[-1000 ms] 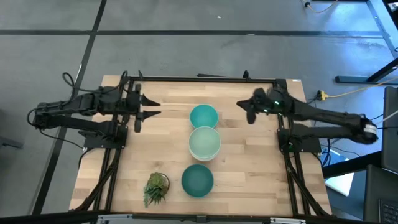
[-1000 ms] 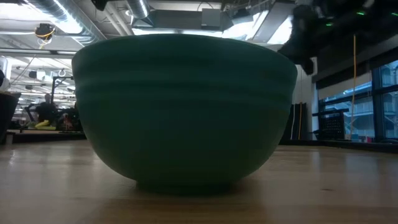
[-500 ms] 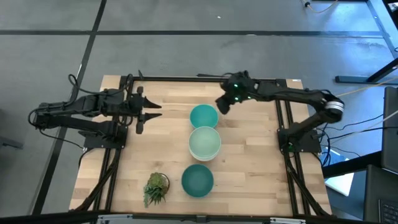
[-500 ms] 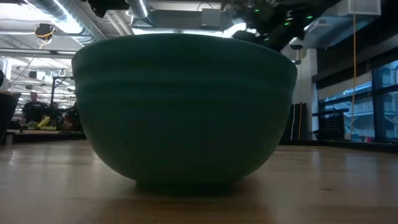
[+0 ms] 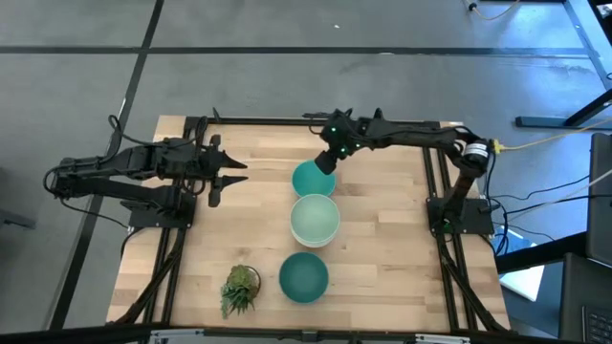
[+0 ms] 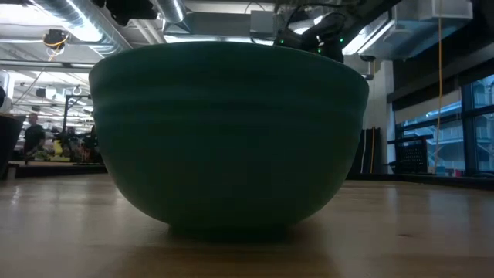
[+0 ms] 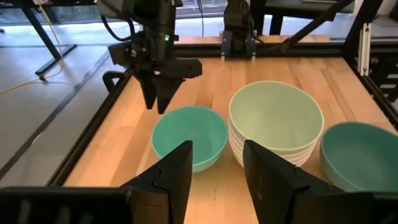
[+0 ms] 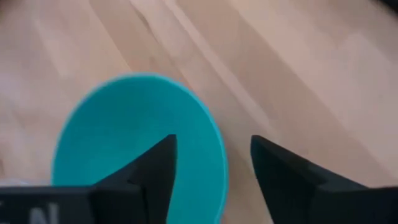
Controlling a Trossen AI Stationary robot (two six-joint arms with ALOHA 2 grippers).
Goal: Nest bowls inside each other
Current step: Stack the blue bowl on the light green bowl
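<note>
Three lots of bowls stand in a column down the table's middle. Farthest is a teal bowl [image 5: 313, 180] [image 7: 189, 135]. In the middle, a pale mint bowl [image 5: 315, 219] [image 7: 277, 118] sits nested on a stack of white bowls [image 7: 273, 155]. Nearest is a darker teal bowl [image 5: 304, 276] [image 6: 228, 135]. My right gripper [image 5: 327, 161] [image 8: 214, 165] hangs open, pointing down, just above the teal bowl's far right rim [image 8: 214, 146], one finger over the inside and one over the outside. My left gripper [image 5: 232, 176] [image 7: 214, 165] waits open to the left of the teal bowl.
A small potted plant [image 5: 240, 289] stands near the front, left of the darker teal bowl. A black frame rail [image 5: 287, 120] runs along the far edge, and the arm bases flank the table. Bare wood [image 5: 382, 248] lies to the right of the bowls.
My right gripper has swung from the table's right side toward the left and a little toward the far edge. It has tipped to point down and now hangs over the teal bowl's far right rim. The bowls have stayed put.
</note>
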